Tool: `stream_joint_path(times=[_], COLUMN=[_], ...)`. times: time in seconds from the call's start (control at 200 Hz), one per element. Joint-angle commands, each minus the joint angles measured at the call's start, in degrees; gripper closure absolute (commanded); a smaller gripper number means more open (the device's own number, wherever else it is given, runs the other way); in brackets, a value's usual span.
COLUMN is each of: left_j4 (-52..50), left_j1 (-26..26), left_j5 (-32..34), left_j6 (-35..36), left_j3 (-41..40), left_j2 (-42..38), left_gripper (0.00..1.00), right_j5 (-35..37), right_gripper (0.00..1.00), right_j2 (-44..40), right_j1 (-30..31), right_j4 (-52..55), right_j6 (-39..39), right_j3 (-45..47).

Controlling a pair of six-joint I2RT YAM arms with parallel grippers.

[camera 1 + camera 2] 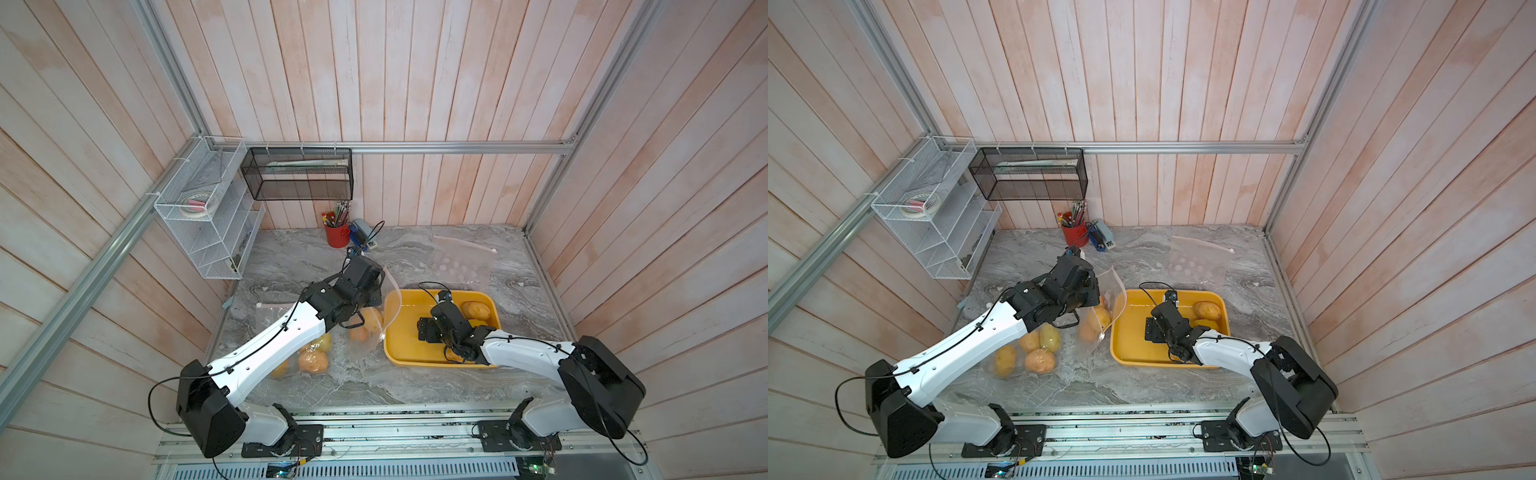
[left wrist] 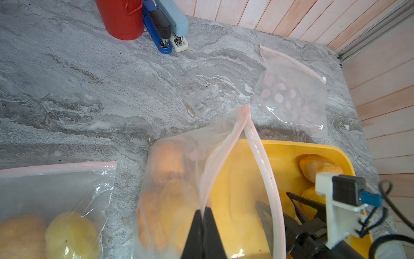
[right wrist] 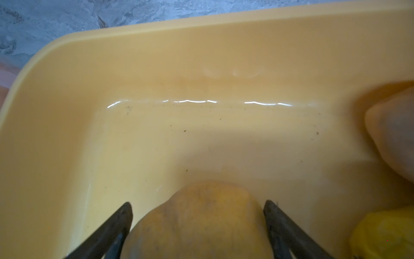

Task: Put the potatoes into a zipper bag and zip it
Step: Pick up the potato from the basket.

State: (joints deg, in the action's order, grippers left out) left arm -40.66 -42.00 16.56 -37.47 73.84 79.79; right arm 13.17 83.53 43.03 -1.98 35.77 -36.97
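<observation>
My left gripper [image 2: 204,210] is shut on the pink zip rim of a clear zipper bag [image 2: 179,157], holding its mouth up against the left edge of the yellow tray [image 1: 399,332]. Orange-brown potatoes [image 1: 1100,318] lie inside this bag. My right gripper [image 3: 198,204] is low in the tray [image 3: 156,67] and open. Its fingers straddle a potato [image 3: 197,224], with slim gaps at both tips. Two more potatoes [image 1: 476,310] lie at the tray's far right end. A second bag [image 1: 1025,353] holding several potatoes lies on the table under my left arm.
An empty spotted zipper bag [image 1: 461,262] lies flat behind the tray. A red pencil cup [image 1: 336,235] and staplers [image 2: 170,29] stand at the back wall. A white wire rack [image 1: 208,212] and a black mesh shelf [image 1: 297,178] hang at the back left.
</observation>
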Motion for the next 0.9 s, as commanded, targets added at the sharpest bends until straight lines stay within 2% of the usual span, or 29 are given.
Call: stream_joint_path(times=[0.0, 0.09, 0.23, 0.42, 0.485, 0.585, 0.715, 0.8, 0.895], left_j4=[0.6, 0.5, 1.3, 2.7, 3.8, 4.4, 6.6, 6.6, 7.2], left_j1=[0.3, 0.3, 0.3, 0.6, 0.6, 0.6, 0.6, 0.6, 0.6], left_j5=[0.2, 0.1, 1.3, 3.1, 2.5, 1.3, -0.6, -1.5, -2.5], left_j6=[0.5, 0.5, 0.5, -0.1, 0.3, 0.6, 1.3, 1.5, 2.0], left_j3=[-0.8, -0.8, -1.7, -3.5, -4.3, -4.8, -6.0, -5.9, -6.1], left_j2=[-0.8, -1.2, -2.1, -3.3, -4.1, -4.9, -6.2, -6.5, -6.6], left_gripper=[1.0, 1.0, 1.0, 1.0, 1.0, 1.0, 1.0, 1.0, 1.0], right_j5=[-4.3, -4.6, -4.1, -5.5, -6.0, -6.5, -6.4, -5.6, -7.8], right_gripper=[0.31, 0.37, 0.4, 0.48, 0.52, 0.54, 0.54, 0.55, 0.57], right_j2=[1.3, -0.1, -4.5, -15.1, -18.3, -22.6, -23.9, -22.5, -19.5], right_j1=[0.1, 0.3, 0.3, 0.8, 0.8, 0.8, 0.8, 0.8, 0.8], right_j4=[0.2, -0.6, 1.0, 7.5, 12.1, 18.9, 25.9, 25.2, 18.2], right_j6=[-0.4, 0.1, 1.3, 5.6, 6.3, 5.7, 3.4, 0.3, -4.9], right_j3=[-1.1, -0.4, 0.1, -2.3, -5.2, -11.8, -23.0, -28.3, -29.4])
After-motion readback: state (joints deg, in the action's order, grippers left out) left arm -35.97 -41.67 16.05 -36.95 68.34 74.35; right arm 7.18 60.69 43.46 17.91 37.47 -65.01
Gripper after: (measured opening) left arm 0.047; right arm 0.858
